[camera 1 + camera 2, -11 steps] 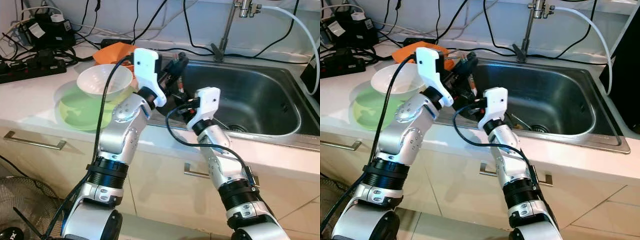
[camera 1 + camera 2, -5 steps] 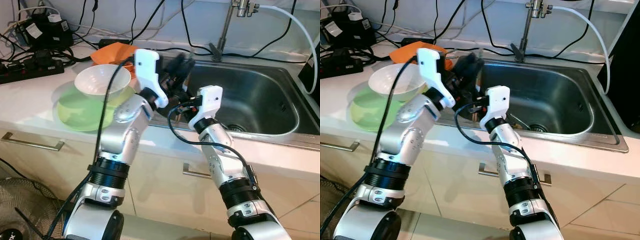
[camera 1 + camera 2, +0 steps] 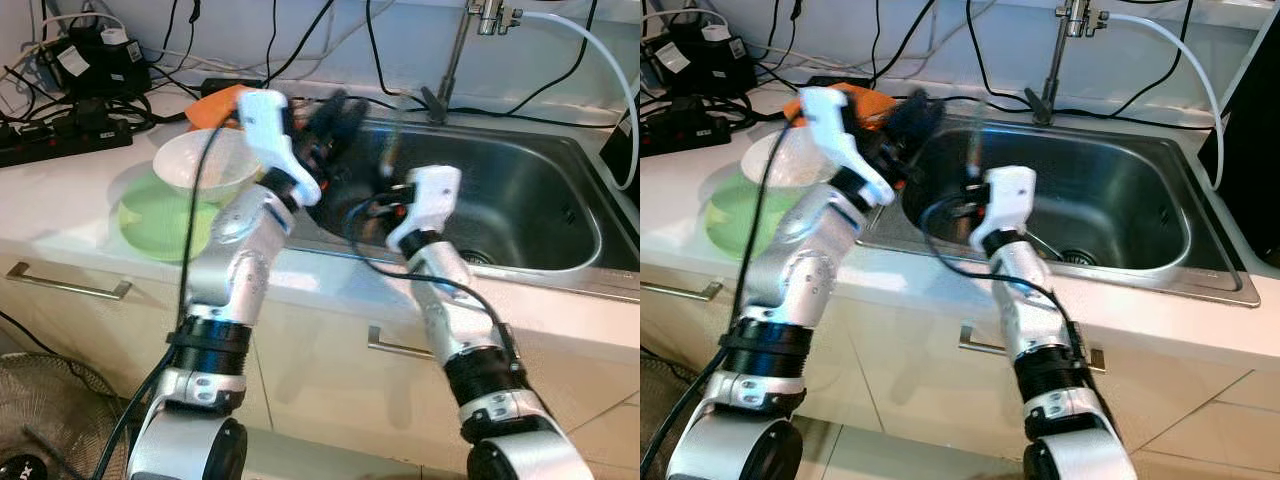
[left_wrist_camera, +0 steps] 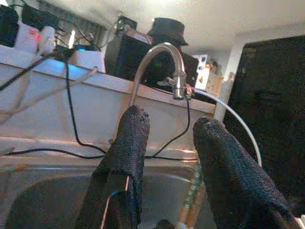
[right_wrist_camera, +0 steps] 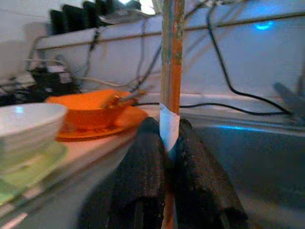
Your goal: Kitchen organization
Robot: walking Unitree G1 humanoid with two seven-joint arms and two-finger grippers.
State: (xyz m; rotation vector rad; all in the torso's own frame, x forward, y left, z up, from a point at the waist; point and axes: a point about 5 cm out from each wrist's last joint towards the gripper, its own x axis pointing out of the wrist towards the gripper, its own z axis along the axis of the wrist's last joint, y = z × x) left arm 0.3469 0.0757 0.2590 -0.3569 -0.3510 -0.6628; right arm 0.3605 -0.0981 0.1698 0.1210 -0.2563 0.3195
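Right gripper (image 5: 167, 143) pinches a chopstick (image 5: 171, 62), long axis upright over the sink (image 3: 520, 190). Left gripper (image 4: 167, 157) fingers apart, holding nothing; its wrist view shows the faucet (image 4: 157, 57).

A curved metal faucet (image 4: 162, 57) rises behind the basin, with a white hose (image 3: 590, 45) running off it to the right. Black cables (image 3: 300, 45) hang down the white back wall. At the far left of the counter sit a black power strip (image 3: 60, 140) and a black adapter box (image 3: 95, 62). Below the counter, cabinet fronts carry metal handles (image 3: 65, 287)
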